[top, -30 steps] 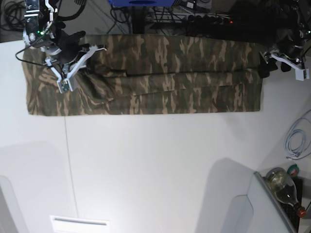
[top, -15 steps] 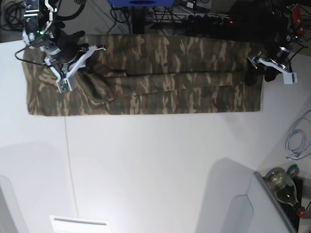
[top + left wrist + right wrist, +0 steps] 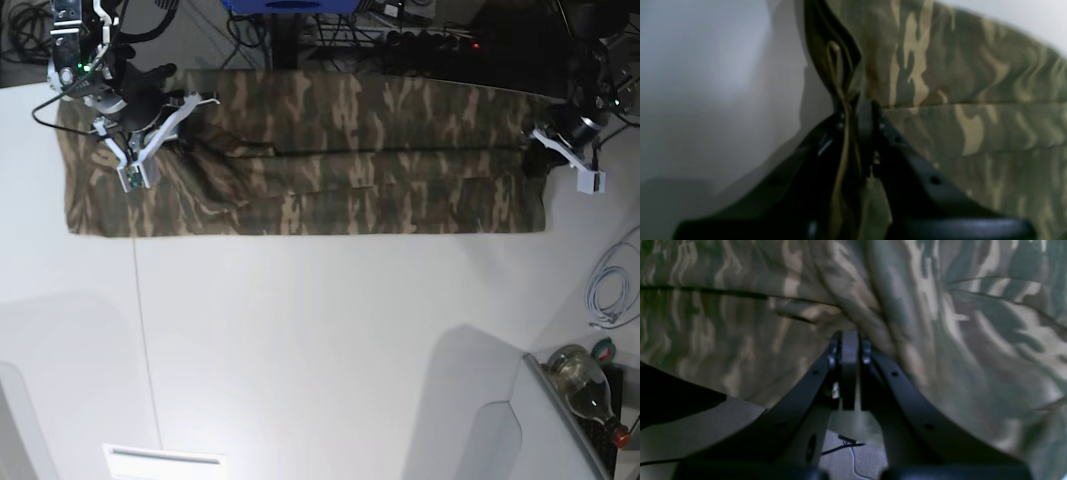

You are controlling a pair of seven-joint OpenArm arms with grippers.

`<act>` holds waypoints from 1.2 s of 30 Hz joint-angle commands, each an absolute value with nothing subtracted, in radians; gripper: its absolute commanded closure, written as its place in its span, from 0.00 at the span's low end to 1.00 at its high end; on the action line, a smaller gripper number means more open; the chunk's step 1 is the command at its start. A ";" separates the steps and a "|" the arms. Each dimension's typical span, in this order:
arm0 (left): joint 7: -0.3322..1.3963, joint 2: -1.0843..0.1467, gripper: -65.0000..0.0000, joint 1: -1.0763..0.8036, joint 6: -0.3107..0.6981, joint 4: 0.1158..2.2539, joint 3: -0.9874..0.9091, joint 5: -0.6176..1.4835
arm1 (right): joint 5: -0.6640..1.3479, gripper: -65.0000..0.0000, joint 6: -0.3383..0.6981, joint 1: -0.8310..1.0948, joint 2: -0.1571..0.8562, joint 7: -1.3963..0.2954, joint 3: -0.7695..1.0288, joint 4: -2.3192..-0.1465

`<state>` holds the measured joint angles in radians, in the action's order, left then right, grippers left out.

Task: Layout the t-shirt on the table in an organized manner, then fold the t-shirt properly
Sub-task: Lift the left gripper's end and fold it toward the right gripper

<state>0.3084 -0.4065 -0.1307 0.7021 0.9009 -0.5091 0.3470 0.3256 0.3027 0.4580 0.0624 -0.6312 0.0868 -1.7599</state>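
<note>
From my remote station, the near half of the white table [image 3: 300, 350] lies bare apart from a thin dark seam line [image 3: 145, 340] running toward the near edge. At the near right corner sit a glass bottle [image 3: 585, 385] and a coiled pale cable [image 3: 610, 290] (both off to the side of the work).

Farther back, the camouflage t-shirt [image 3: 350, 170] stretches as a long folded band along the far edge of the table, reaching from near the left edge almost to the right edge. Its long sides run roughly parallel to that far edge, with layered folds visible along its length.

At the band's right end, my left gripper [image 3: 855, 106] has its jaws pinched together on the shirt's edge; the wrist view shows a tan strip of fabric caught between the black fingers [image 3: 907, 160], the cloth lifting off the table there.

At the left end, my right gripper [image 3: 849, 340] rests over the shirt with its jaws pressed fully together. Whether any cloth is caught between them, I cannot tell.

Beyond the far edge lie dark cables [image 3: 400, 30] and a blue object [image 3: 290, 5].
</note>
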 commanded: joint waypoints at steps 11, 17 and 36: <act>0.360 -0.340 1.00 -0.246 0.473 1.438 -0.506 0.119 | 0.337 0.97 0.306 0.447 0.068 -0.613 0.097 -1.781; 0.549 -0.124 1.00 -0.305 0.461 1.721 -0.443 -0.125 | 0.337 0.97 0.306 0.446 0.070 -0.613 0.099 -1.778; 0.558 0.047 1.00 -0.341 0.455 1.751 -0.021 -0.378 | 0.338 0.97 0.306 0.443 0.090 -0.613 0.170 -1.776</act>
